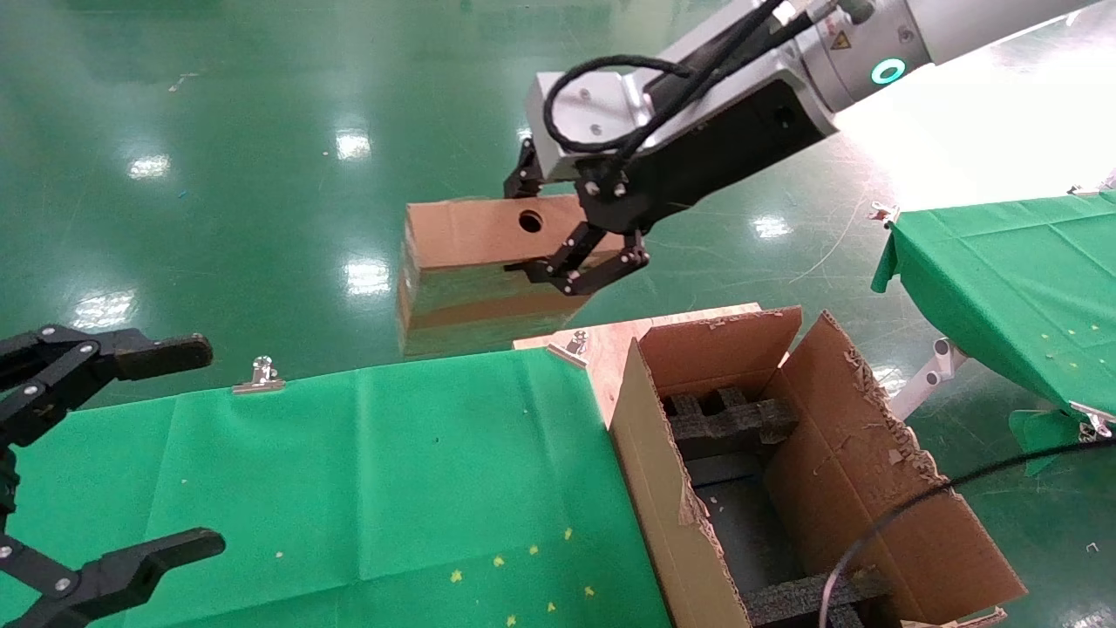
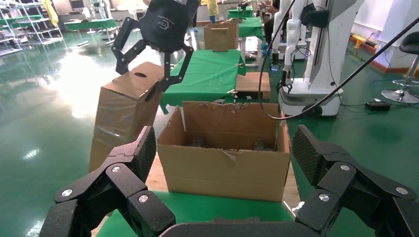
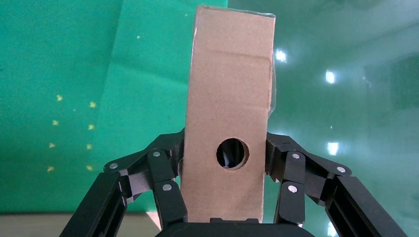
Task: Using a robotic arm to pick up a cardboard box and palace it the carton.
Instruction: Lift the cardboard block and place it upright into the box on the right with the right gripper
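Brown cardboard box (image 1: 471, 262) with round hole is held up beyond open foam-lined carton (image 1: 837, 488).

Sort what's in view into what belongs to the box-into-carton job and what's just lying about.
Belongs to the job:
- right hand, straddling the cardboard box
- cardboard box, held up in the right hand beyond the table
- carton, open, black foam inserts inside

Just lying about:
- left hand, open, idle over the green tablecloth
- silver clip
- second green table

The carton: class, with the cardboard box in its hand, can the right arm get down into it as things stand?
Probably yes: the carton stands open-topped, flaps up; right hand holds the cardboard box beyond it, with nothing between.
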